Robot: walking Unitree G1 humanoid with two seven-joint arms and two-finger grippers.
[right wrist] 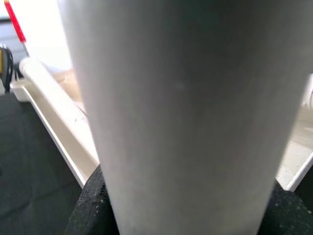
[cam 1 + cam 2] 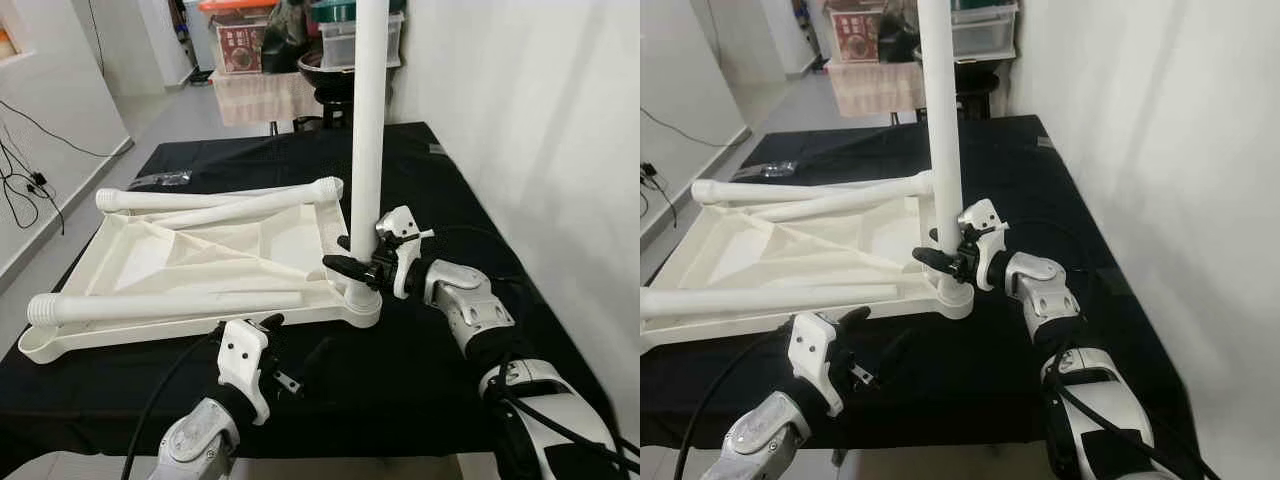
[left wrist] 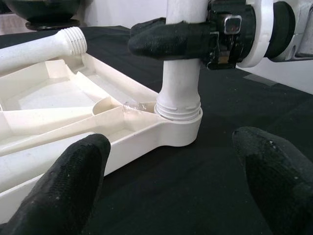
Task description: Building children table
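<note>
Bright, even indoor light — head views sharp, close wrist views softly blurred.

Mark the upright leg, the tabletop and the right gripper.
upright leg (image 2: 367, 150), left eye view, mid shaft.
tabletop (image 2: 60, 345), left eye view, near rim.
right gripper (image 2: 352, 264), left eye view, between fingertips, clamped on the leg.

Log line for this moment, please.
right hand: shut on upright leg | leg in tabletop corner socket | left hand: open, near that corner

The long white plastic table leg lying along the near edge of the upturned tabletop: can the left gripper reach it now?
Probably yes. The left gripper is open just in front of that leg, with the tabletop's near rim between; the right gripper holds the upright leg aside.
</note>
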